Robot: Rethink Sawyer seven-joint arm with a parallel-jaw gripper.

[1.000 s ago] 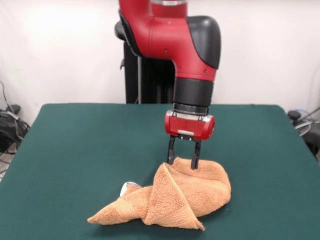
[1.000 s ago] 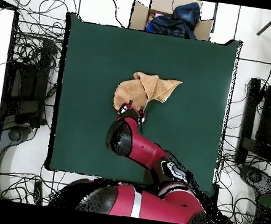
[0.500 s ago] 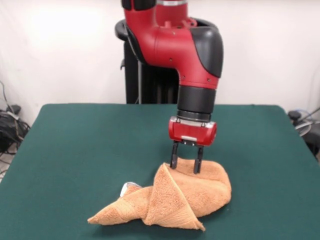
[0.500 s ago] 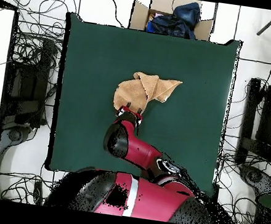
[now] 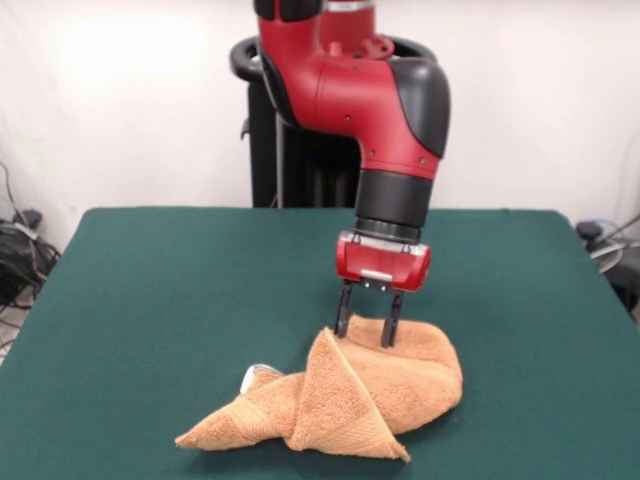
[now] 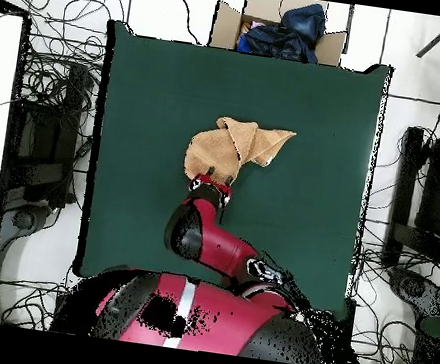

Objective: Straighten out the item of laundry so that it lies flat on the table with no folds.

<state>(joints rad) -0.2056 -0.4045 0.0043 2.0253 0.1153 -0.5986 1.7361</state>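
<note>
The orange-tan terry towel (image 5: 345, 400) lies crumpled and folded over itself on the dark green table (image 5: 180, 290), near the front edge in the front view. A small white tag (image 5: 258, 369) shows at its left. In the overhead view the towel (image 6: 231, 145) is near the table's middle. My gripper (image 5: 365, 331) hangs at a slant over the towel's back edge. Its two fingers stand apart, tips at the cloth's top fold, holding nothing. The arm covers part of the gripper in the overhead view.
The robot's black pedestal (image 5: 290, 150) stands at the table's far side. A cardboard box with dark cloth (image 6: 278, 29) sits past the table's top edge in the overhead view. Cables lie on the floor left (image 6: 57, 76) of the table.
The arm has lowered the gripper slightly and is still moving. The gripper stays over the towel's back edge. The towel has not moved.
</note>
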